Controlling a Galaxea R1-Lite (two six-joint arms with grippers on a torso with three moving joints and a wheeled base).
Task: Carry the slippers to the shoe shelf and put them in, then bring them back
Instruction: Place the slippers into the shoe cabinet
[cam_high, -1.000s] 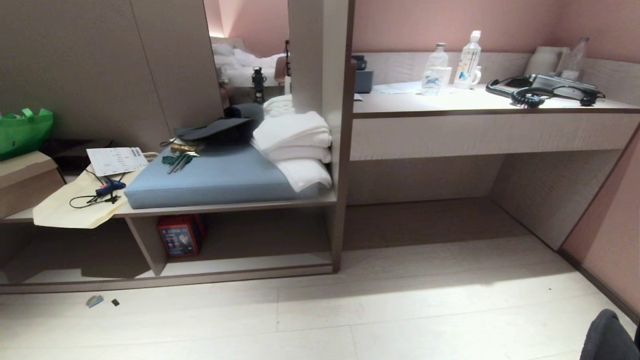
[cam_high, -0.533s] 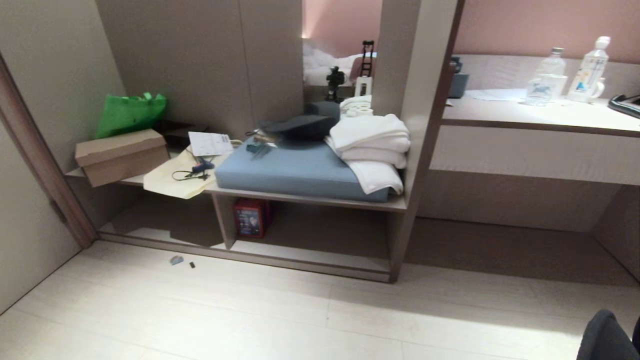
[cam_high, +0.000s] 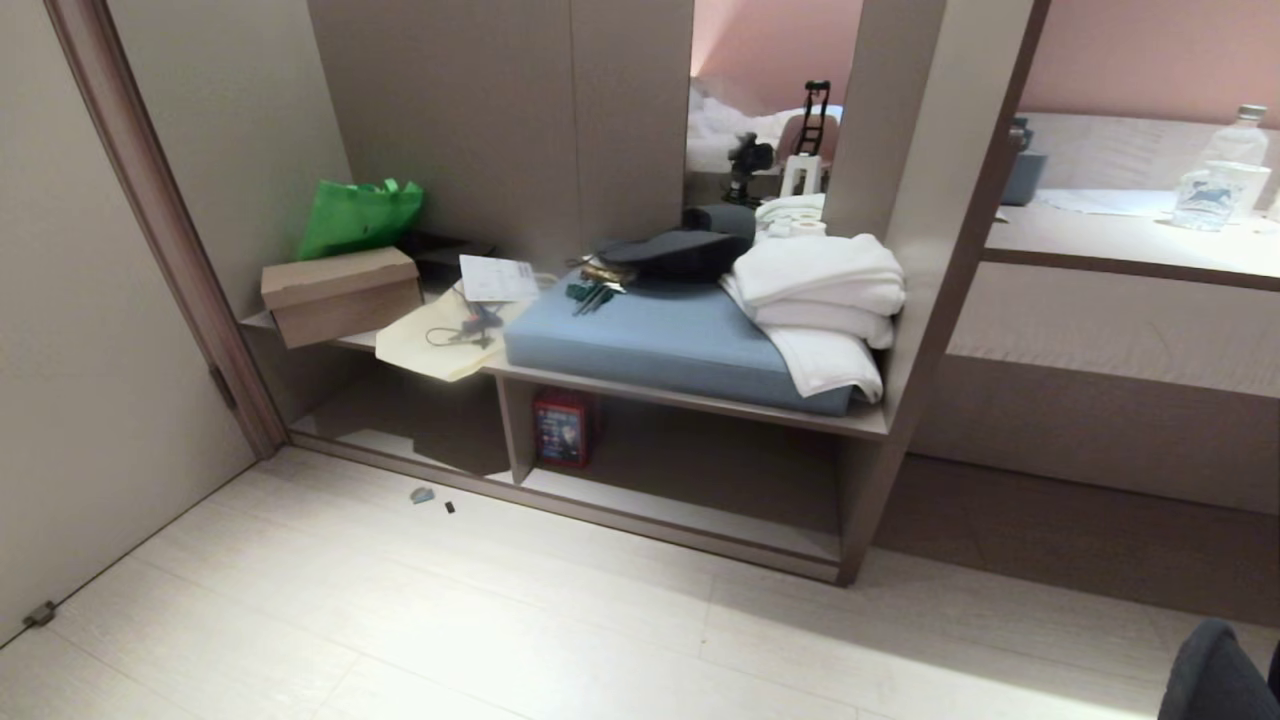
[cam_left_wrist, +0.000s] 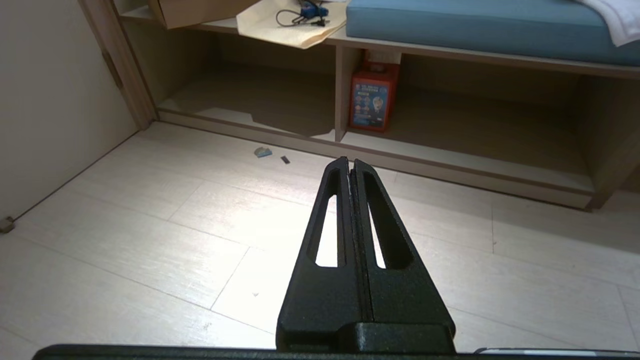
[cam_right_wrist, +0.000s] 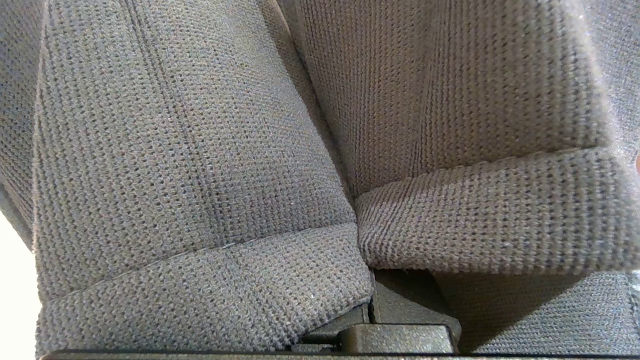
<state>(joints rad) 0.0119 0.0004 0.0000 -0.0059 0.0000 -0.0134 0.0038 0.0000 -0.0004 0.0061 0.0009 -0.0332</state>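
Observation:
The slippers (cam_right_wrist: 200, 175), two pieces of dark grey woven cloth side by side, fill the right wrist view. My right gripper (cam_right_wrist: 369, 312) is shut on them, its fingertips buried under the cloth. In the head view they show as a dark shape (cam_high: 1213, 672) at the lower right corner. The shoe shelf (cam_high: 680, 515) is the low open cubby under the bench, split by an upright divider (cam_high: 515, 440); the left wrist view shows it (cam_left_wrist: 465, 165) ahead. My left gripper (cam_left_wrist: 350, 162) is shut and empty above the pale floor.
A red box (cam_high: 562, 428) stands in the cubby beside the divider. On the bench lie a blue cushion (cam_high: 670, 340), white towels (cam_high: 820, 300), a cardboard box (cam_high: 340, 295) and a green bag (cam_high: 360, 215). Small scraps (cam_high: 423, 494) lie on the floor. A door frame (cam_high: 160, 230) stands left.
The whole head view has swung: the bench unit now sits further right and a door frame has come in at the left. The slippers stay in my right gripper.

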